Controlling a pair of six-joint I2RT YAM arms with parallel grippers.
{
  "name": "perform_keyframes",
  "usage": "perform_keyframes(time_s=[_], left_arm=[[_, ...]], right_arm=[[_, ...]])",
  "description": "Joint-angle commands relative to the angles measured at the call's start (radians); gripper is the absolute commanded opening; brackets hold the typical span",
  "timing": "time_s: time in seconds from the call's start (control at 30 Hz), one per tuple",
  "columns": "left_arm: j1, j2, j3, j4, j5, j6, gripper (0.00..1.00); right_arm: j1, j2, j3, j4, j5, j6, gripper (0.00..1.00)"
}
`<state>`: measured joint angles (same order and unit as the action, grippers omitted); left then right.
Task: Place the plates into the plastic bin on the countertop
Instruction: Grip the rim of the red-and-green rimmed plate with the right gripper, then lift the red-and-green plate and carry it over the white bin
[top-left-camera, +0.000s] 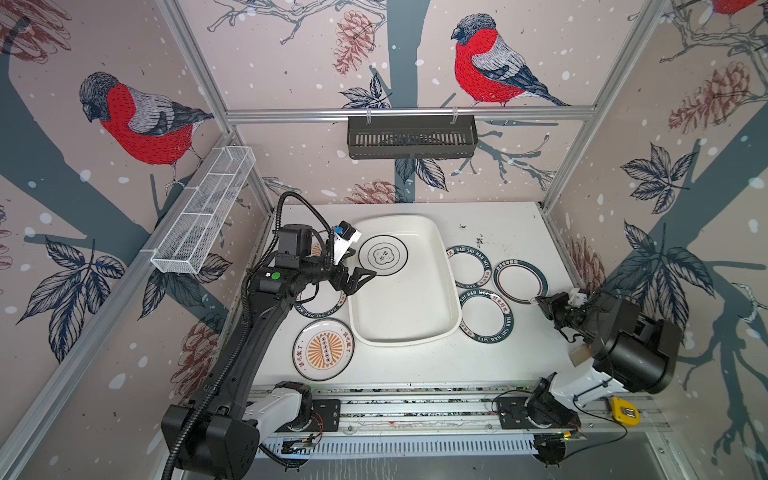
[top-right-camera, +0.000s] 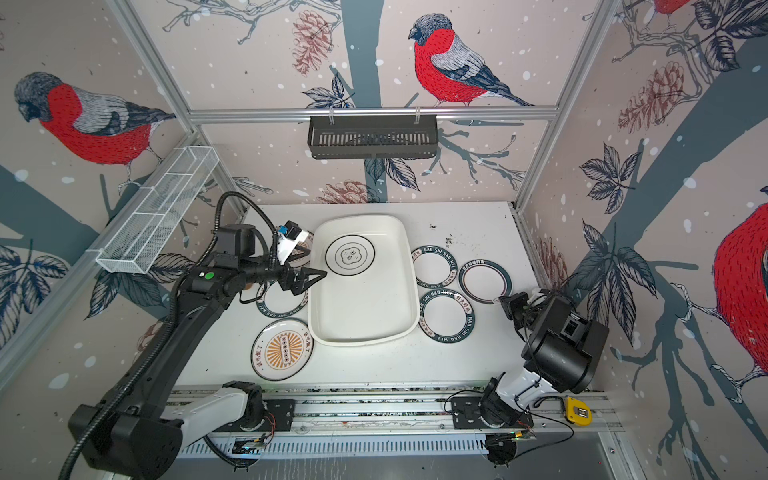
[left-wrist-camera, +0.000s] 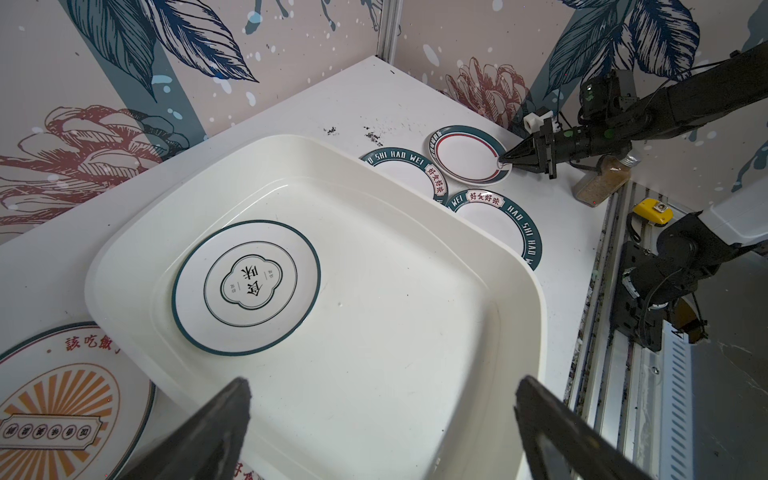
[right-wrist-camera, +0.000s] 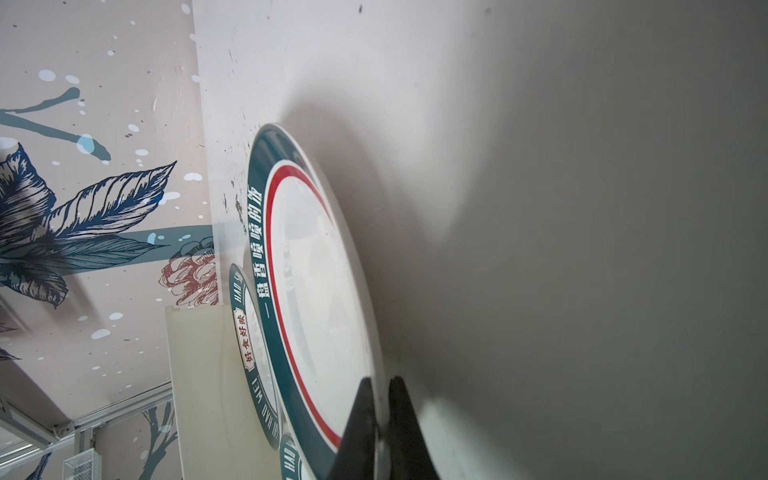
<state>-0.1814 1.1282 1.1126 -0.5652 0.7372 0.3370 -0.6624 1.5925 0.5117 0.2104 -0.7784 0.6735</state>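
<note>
Right end effector (right-wrist-camera: 380, 382): I am pinching, jaws closed, the rim of the round white plate with a dark green band and red ring (top-left-camera: 520, 281).
Gripped plate: it is lying near the right edge of the white tabletop (top-left-camera: 511, 232), outside the bin.
Left end effector (top-left-camera: 363, 282): I am holding it spread wide and gripping nothing, over the left rim of the large white rectangular plastic bin (top-left-camera: 409, 341).
Bin: it is sitting mid-tabletop, holding one white plate with thin black rings (top-left-camera: 382, 254) near its far-left corner.
Nearby: a green-lettered white plate (top-left-camera: 486, 316) is lying beside the bin's right side, and an orange sunburst plate (top-left-camera: 323, 350) is lying by its near-left corner.
</note>
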Motion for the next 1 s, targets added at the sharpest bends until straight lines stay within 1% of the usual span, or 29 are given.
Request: perform_keyframes(time_s=[0.0, 0.17, 0.37, 0.6, 0.83, 0.97], left_arm=[[-0.003, -0.006, 0.000, 0.022, 0.025, 0.002, 0.98], [-0.001, -0.004, 0.003, 0.025, 0.025, -0.001, 0.98], [-0.002, 0.014, 0.013, 0.016, -0.014, -0.004, 0.98], [-0.003, 0.009, 0.023, 0.013, -0.016, -0.001, 0.98], [-0.003, 0.004, 0.031, 0.011, -0.076, 0.002, 0.98], [-0.003, 0.008, 0.030, 0.004, -0.081, -0.007, 0.98]], right_arm=[[0.000, -0.011, 0.010, -0.063, 0.060, -0.014, 0.03], [0.000, -0.039, 0.035, -0.088, 0.065, -0.018, 0.02], [0.000, -0.072, 0.078, -0.123, 0.067, -0.018, 0.02], [0.001, -0.124, 0.105, -0.148, 0.061, 0.001, 0.02], [0.003, -0.187, 0.153, -0.212, 0.062, -0.005, 0.02], [0.009, -0.238, 0.163, -0.220, 0.067, 0.014, 0.02]])
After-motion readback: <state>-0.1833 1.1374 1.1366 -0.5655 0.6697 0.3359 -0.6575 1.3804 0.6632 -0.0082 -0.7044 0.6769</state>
